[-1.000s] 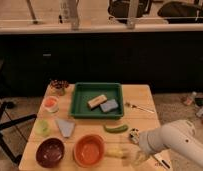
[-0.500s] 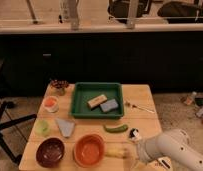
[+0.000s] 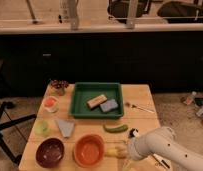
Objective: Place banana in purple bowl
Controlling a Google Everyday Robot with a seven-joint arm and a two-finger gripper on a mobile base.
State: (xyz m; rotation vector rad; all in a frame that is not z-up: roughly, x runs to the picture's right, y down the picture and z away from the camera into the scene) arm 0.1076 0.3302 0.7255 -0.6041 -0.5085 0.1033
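Note:
The banana (image 3: 114, 150) lies pale yellow on the wooden table (image 3: 140, 120), just right of the orange bowl (image 3: 89, 150). The purple bowl (image 3: 50, 152) sits at the table's front left, beside the orange one. My white arm comes in from the lower right. Its gripper (image 3: 127, 149) is low over the table at the banana's right end and stands open. The arm's bulk hides most of the gripper, and I cannot tell whether it touches the banana.
A green tray (image 3: 80, 107) holding a tan block and a blue-grey sponge stands mid-table. A green cucumber-like vegetable (image 3: 116, 128) lies behind the banana. A fork (image 3: 140, 106) is at right. Cups, a grey cloth (image 3: 65, 127) and a small plant (image 3: 58, 86) line the left side.
The arm has dropped lower and swung left along the table's front edge, bringing the gripper to the banana's right end. The banana and the bowls have not moved.

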